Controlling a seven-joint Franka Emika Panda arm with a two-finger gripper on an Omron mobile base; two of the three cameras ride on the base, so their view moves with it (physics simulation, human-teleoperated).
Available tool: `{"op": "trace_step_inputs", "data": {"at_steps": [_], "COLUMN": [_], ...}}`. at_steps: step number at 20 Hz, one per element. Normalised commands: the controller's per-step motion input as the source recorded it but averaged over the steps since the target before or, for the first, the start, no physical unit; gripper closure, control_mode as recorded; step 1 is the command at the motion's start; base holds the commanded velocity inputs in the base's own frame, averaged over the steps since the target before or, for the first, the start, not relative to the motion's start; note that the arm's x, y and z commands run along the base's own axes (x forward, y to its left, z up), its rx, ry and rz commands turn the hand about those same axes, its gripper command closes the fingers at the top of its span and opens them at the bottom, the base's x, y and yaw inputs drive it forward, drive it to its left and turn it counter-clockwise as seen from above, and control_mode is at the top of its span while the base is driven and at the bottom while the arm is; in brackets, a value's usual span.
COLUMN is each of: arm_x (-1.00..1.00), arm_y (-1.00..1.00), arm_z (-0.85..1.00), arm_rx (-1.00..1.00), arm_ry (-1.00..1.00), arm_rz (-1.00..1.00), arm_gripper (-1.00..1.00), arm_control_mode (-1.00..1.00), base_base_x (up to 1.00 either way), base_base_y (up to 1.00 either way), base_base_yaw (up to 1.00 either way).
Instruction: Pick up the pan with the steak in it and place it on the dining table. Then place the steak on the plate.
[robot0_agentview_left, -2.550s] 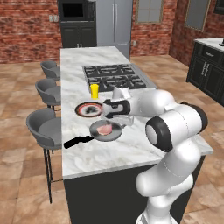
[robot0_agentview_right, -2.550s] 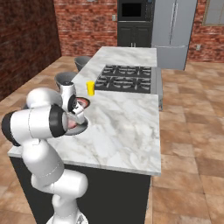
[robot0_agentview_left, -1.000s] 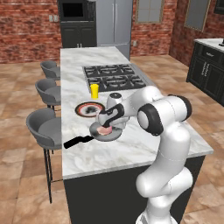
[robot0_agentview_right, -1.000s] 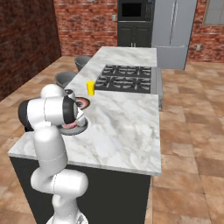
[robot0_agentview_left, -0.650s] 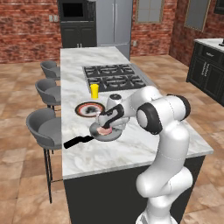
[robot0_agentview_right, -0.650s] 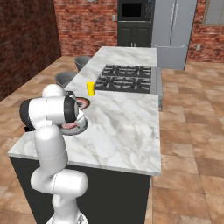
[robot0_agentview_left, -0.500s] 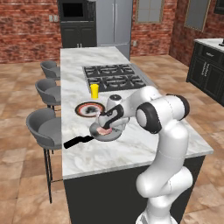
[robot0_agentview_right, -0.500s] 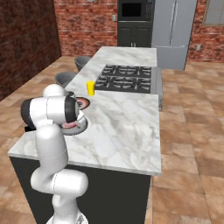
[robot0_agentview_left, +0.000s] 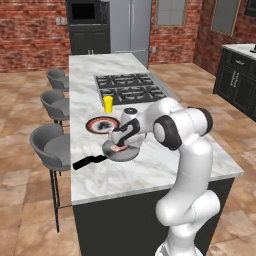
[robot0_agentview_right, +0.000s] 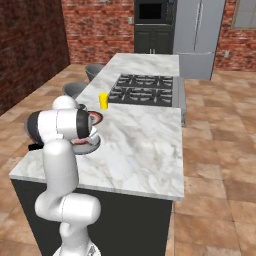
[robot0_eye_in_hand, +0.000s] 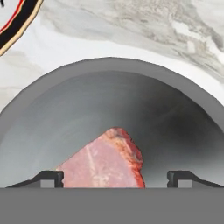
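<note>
Hand view showed my gripper (robot0_eye_in_hand: 116, 178) low inside the pan (robot0_eye_in_hand: 78, 109), its two dark fingertips (robot0_eye_in_hand: 48, 178) standing wide apart with the steak (robot0_eye_in_hand: 105, 164) between them; the jaws were spread and I could not tell whether either tip touched the meat. I could read no brand, label or writing on anything.

Counting from the left base view: one pan (robot0_agentview_left: 131, 154), one steak (robot0_agentview_left: 119, 148), one plate (robot0_agentview_left: 98, 124), one yellow cup (robot0_agentview_left: 108, 104), three grey stools (robot0_agentview_left: 48, 144) along the left side of the dining table (robot0_agentview_left: 150, 172), and one gas cooktop (robot0_agentview_left: 131, 87) set into the far part of the marble top.

The pan sat on the dining table near its left edge, its black handle (robot0_agentview_left: 90, 161) pointing left and toward the near end. It held the one pink steak and nothing else. The plate lay just beyond the pan, farther along the table, and a sliver of its red rim (robot0_eye_in_hand: 17, 22) showed in the upper left corner of the hand view. I saw nothing on the plate. The yellow cup stood upright just past the plate, between it and the cooktop.

From the right base view, my arm hid most of the pan (robot0_agentview_right: 92, 146), and the yellow cup (robot0_agentview_right: 103, 100) stood clear beyond it.
</note>
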Motion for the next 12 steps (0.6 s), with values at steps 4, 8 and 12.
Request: {"op": "trace_step_inputs", "data": {"at_steps": [4, 8, 12], "arm_x": [0.08, 0.00, 0.00], "arm_y": [0.07, 0.02, 0.01], "arm_z": [-0.25, -0.30, -0.28], "arm_rx": [0.00, 0.00, 0.00], "arm_ry": [0.00, 0.00, 0.00], "arm_rz": [0.00, 0.00, 0.00], "arm_gripper": [-1.00, -1.00, 1.00], "arm_control_mode": [-1.00, -1.00, -1.00], "base_base_x": [0.00, 0.00, 0.00], "base_base_y": [0.00, 0.00, 0.00], "base_base_yaw": [0.00, 0.00, 0.00]}}
